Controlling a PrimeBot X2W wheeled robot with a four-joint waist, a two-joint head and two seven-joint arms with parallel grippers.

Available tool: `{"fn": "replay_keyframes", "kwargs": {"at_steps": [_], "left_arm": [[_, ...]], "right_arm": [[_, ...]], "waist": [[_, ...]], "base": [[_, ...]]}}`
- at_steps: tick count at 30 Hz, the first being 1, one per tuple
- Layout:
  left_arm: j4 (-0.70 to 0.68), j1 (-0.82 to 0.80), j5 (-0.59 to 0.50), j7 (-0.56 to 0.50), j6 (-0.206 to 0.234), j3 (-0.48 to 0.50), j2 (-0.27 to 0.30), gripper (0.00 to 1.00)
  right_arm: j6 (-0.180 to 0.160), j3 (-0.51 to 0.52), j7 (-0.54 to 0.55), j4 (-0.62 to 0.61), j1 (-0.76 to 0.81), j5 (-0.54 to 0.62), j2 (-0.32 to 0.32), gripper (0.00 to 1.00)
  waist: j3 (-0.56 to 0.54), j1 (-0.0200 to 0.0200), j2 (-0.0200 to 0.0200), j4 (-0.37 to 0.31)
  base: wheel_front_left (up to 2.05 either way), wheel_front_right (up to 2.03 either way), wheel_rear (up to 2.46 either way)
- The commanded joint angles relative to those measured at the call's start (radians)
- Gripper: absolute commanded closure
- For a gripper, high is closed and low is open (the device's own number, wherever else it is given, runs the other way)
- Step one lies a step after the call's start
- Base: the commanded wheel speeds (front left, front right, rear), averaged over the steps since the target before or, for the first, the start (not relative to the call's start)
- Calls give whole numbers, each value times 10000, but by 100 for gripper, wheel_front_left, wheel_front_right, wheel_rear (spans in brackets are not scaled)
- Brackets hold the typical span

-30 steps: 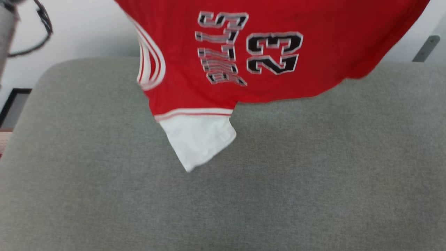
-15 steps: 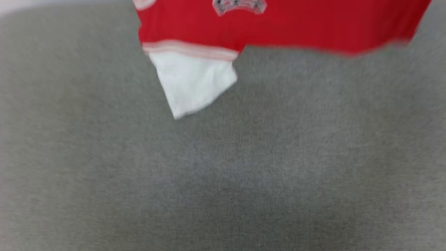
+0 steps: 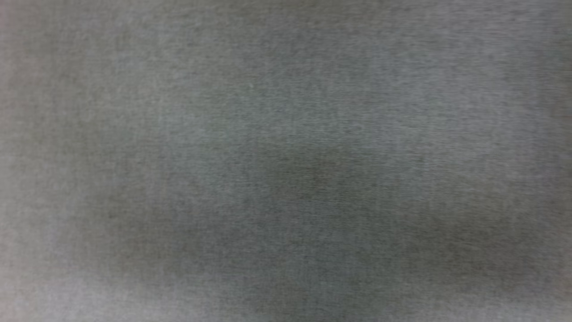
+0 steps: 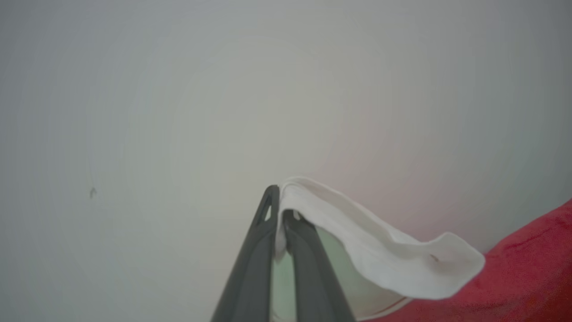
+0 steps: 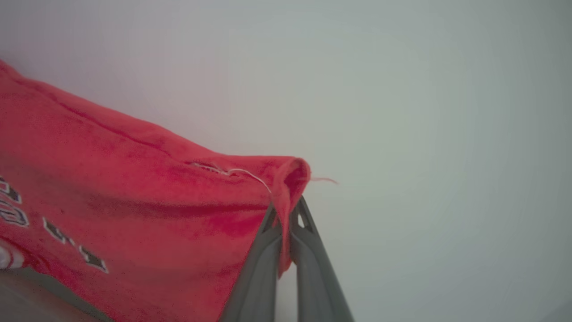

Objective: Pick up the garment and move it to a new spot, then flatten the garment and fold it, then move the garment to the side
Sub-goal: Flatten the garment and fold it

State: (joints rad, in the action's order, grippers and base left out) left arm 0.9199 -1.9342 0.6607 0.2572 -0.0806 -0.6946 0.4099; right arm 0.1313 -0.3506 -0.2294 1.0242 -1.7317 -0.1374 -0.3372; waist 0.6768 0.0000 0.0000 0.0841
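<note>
The garment, a red jersey, hangs stretched between my two grippers against a pale wall. In the left wrist view my left gripper [image 4: 280, 214] is shut on a white corner of the garment [image 4: 380, 250], with red cloth trailing off at the lower right. In the right wrist view my right gripper [image 5: 286, 219] is shut on a red edge of the garment [image 5: 134, 192]. Black white-outlined lettering shows on its face at the lower left, and a loose thread sticks out near the pinched edge.
The head view looks straight down at a blurred grey fabric surface [image 3: 286, 161]. A plain pale wall [image 4: 178, 112] stands behind both grippers in the wrist views.
The head camera has tipped downward, so the garment slid up and out of its picture. The far edge of the grey surface and the wall left the picture too.
</note>
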Motion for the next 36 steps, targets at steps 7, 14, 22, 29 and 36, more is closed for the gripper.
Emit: {"fn": "replay_keyframes", "kwargs": {"at_steps": [7, 14, 22, 29, 36], "left_arm": [[-178, 2609, 556, -127, -401, -361, 167, 100], [-531, 5409, 1246, -1305, -509, -1409, 256, 100], [-2270, 8354, 2411, -2951, -495, -2530, 1123, 100], [-4414, 10898, 3273, -3859, 169, -2789, 2171, 100], [-6897, 13053, 4018, -4210, 1308, -2860, 3372, 100]], "right_arm": [[-11, -704, 192, 719, 1644, -1049, -131, 100], [-11, -1734, 862, 544, 3365, -2400, -505, 100], [-11, -2819, 1506, -707, 5847, -4208, -1247, 100], [-11, -3272, 1667, -2568, 8617, -5541, -2529, 100], [-12, -2857, 1693, -3971, 11226, -6179, -3408, 100]], "waist": [[-428, 0, 0, 691], [-1312, 0, 0, 762], [-2501, 0, 0, 755], [-3361, 0, 0, 660], [-3859, 0, 0, 543]], "base": [[0, 0, 0], [0, 0, 0], [0, 0, 0], [0, 0, 0], [0, 0, 0]]}}
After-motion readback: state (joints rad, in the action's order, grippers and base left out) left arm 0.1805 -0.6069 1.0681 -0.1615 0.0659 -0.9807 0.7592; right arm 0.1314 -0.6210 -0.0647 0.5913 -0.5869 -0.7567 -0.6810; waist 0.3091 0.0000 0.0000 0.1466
